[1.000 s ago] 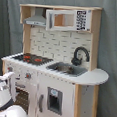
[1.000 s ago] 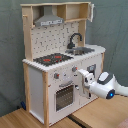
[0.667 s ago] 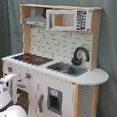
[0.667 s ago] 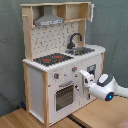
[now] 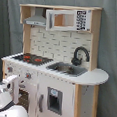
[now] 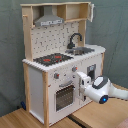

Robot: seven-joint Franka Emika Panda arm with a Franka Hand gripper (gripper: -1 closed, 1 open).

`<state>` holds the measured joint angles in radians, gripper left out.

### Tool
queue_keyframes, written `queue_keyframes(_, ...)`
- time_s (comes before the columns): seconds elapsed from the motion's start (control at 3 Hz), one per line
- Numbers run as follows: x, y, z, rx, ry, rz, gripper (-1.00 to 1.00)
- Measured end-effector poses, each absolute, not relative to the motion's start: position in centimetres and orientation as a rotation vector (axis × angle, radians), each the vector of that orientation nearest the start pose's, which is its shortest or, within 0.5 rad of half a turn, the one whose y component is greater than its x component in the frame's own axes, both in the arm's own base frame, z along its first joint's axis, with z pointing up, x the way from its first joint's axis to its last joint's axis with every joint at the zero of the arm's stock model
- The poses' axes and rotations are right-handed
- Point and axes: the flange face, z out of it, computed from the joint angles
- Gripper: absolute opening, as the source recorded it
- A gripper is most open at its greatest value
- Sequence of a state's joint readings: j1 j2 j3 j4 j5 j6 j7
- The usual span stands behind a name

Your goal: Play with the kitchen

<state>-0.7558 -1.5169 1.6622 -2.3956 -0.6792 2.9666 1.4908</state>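
In the first exterior view the kitchen [image 5: 56,64] fills the frame, hob [image 5: 33,58] left of sink [image 5: 67,68] and tap [image 5: 79,55]; the white arm [image 5: 5,98] sits low at the first exterior view's left, before the oven door [image 5: 24,98]. In the second exterior view the kitchen stands on a wooden surface [image 6: 97,115]; the gripper [image 6: 80,77] seemingly touches the front panel beside the oven; the jaws stand wide open.

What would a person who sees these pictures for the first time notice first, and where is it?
The toy kitchen fills the middle of both exterior views, with its black-red hob on the counter beside the steel sink and black tap. The white robot arm comes in from the second exterior view's right and reaches to the kitchen's front, next to the oven door. A grey hood hangs above the hob.
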Motion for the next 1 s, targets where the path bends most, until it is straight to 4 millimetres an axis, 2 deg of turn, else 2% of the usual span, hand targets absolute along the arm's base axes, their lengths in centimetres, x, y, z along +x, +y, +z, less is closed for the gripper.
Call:
queue_keyframes(0.33, 33.56, 41.38, 23.94, 1.75, 0.674, 1.643, 1.0)
queue_keyframes(1.0, 34.0, 40.58, 24.7, 1.819, 0.804, 1.608, 1.0)
